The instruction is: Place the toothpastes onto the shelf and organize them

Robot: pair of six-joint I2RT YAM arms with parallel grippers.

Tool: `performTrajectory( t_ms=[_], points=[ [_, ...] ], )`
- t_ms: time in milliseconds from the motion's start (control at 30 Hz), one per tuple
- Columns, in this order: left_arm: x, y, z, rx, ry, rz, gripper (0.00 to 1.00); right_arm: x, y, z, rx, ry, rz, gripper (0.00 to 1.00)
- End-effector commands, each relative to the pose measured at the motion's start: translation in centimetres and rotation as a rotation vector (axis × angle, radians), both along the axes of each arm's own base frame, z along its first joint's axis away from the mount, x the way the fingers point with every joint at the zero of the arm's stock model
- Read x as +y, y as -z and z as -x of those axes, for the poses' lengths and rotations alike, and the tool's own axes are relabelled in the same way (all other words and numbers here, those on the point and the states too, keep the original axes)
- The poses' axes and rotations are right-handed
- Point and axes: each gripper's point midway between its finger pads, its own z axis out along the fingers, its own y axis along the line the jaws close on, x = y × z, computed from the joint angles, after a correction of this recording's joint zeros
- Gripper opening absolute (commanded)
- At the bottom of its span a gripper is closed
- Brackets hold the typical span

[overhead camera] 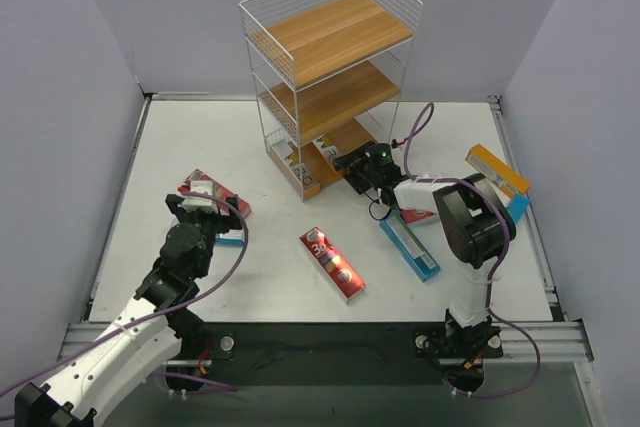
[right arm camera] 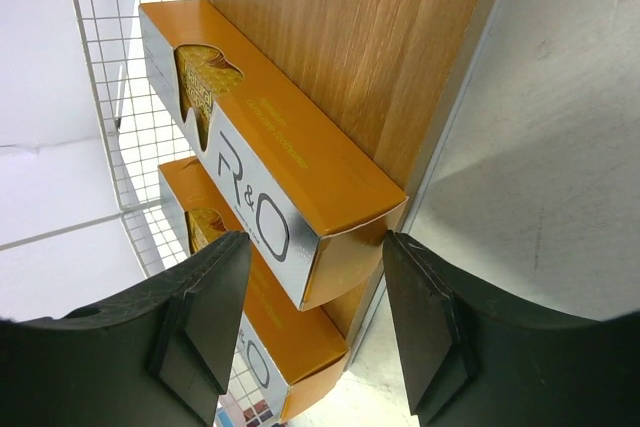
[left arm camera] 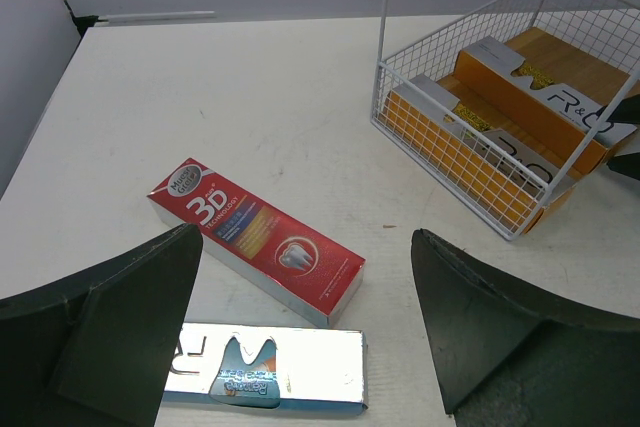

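Grey walls (overhead camera: 60, 97) close round the white counter (overhead camera: 200, 147) that carries everything. At its far side stands the shelf (overhead camera: 330, 42), three wooden boards caged in thin white wire. Its lowest board holds two orange cartons (right arm camera: 270, 157) lying side by side, their ends towards the open side.

My right pincer (right arm camera: 315, 237) sits at that open side, low over the counter. Its fingers stand apart on either side of the end of one of those cartons, and whether they press on it I cannot tell.

My left pincer (left arm camera: 307, 237) is released, spread wide, and hangs over the counter's left part. Below it lie a red "3D" carton (left arm camera: 255, 242) and, just nearer to me, a silver carton (left arm camera: 265, 367) with a teal mark.

Loose on the counter are more toothpastes — another red carton (overhead camera: 332, 262) lies flat near the middle, a teal-and-white carton (overhead camera: 408, 247) is to its right, and an orange-and-white carton (overhead camera: 497, 170) is close to the right edge
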Motion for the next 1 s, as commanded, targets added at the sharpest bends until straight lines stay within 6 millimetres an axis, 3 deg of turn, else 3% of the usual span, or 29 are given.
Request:
performTrajectory(
  t_ms=[0,133,267,300,333,500,533,600,633,667,767,800,867,900,967],
  points=[
    [0.2,-2.1,-0.2,-0.048,-0.012,0.031,0.97,0.2,-1.0,-0.9,-0.030,-0.001,0.004,0.56],
    [0.2,-2.1,-0.2,-0.048,-0.012,0.031,0.97,-0.2,-0.9,-0.7,-0.032,-0.006,0.018,0.58],
    [0.1,-2.3,-0.1,-0.051,-0.009,0.034,0.97,-1.0,-1.6,0.0,-0.038,-0.034,0.051,0.68],
    [0.1,-2.4,-0.1,-0.052,-0.006,0.035,0.97,-1.2,-2.5,0.2,-0.056,-0.041,0.057,0.70],
    [0.1,-2.4,-0.1,-0.053,-0.004,0.038,0.97,-1.6,-2.3,0.8,-0.043,-0.051,0.075,0.72],
    [0.0,-3.0,0.0,-0.062,0.005,0.047,0.97,-4.9,-4.7,2.8,-0.062,-0.091,0.185,0.81],
    [0.0,-3.0,0.1,-0.061,0.008,0.047,0.97,-6.0,-4.1,3.8,-0.018,-0.095,0.229,0.82],
    [-0.2,-3.2,0.2,-0.064,0.017,0.053,0.97,-9.1,-5.2,4.6,-0.021,-0.073,0.321,0.85],
    [-0.3,-3.3,0.2,-0.066,0.024,0.055,0.97,-10.6,-4.5,5.9,0.034,-0.069,0.369,0.86],
    [-0.3,-3.3,0.3,-0.067,0.029,0.059,0.97,-12.6,-5.6,6.0,0.028,-0.035,0.395,0.88],
    [-0.6,-3.7,0.3,-0.073,0.044,0.066,0.97,-17.4,-6.2,7.8,0.092,-0.015,0.557,0.90],
    [-0.7,-3.8,0.3,-0.074,0.049,0.069,0.97,-20.4,-6.6,8.1,0.128,0.013,0.663,0.92],
    [-0.8,-3.9,0.3,-0.077,0.057,0.070,0.97,-23.2,-7.7,8.1,0.143,0.031,0.752,0.94],
    [-0.9,-4.0,0.3,-0.076,0.061,0.072,0.97,-25.8,-9.0,7.7,0.163,0.055,0.823,0.95],
    [-0.9,-4.0,0.3,-0.077,0.069,0.076,0.97,-28.4,-9.2,7.2,0.215,0.077,0.892,0.97]
  ],
)
